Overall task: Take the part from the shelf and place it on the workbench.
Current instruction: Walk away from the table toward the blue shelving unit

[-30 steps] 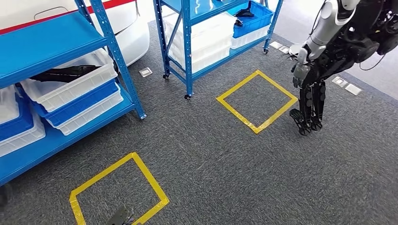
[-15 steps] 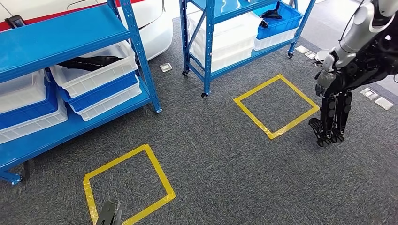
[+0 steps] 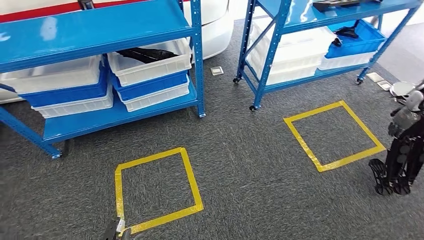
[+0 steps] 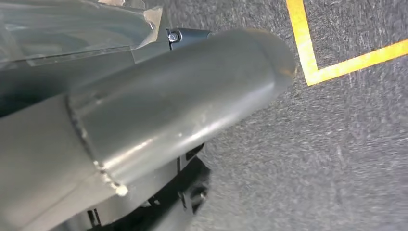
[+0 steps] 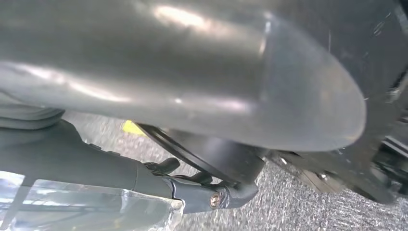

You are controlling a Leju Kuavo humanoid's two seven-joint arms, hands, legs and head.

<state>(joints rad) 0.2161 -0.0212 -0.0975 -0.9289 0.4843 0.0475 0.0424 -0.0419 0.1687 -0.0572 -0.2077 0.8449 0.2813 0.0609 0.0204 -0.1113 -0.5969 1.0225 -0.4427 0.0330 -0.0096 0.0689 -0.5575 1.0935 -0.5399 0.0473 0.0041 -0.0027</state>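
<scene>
A dark part (image 3: 145,54) lay in a white bin (image 3: 150,62) on the left shelf (image 3: 95,30), upper left of the head view, with blue and white bins stacked below it on the shelf's low deck. More dark parts sat on the right shelf (image 3: 320,15): one on its top deck (image 3: 335,4) at the upper edge, another in a blue bin (image 3: 357,37) at upper right. Two yellow tape squares marked the grey carpet (image 3: 240,165), one (image 3: 156,187) at lower centre left, the other (image 3: 334,135) at right. The left hand (image 3: 116,231) showed at the bottom edge as a small dark tip, touching nothing that could be seen; whether its fingers were spread or curled could not be told. The left wrist view showed the thick grey thumb (image 4: 159,115) over carpet near a tape corner. The right hand's thumb (image 5: 202,72) filled much of its wrist view; its fingers could not be made out. Another humanoid robot (image 3: 402,150) stood at the right edge.
</scene>
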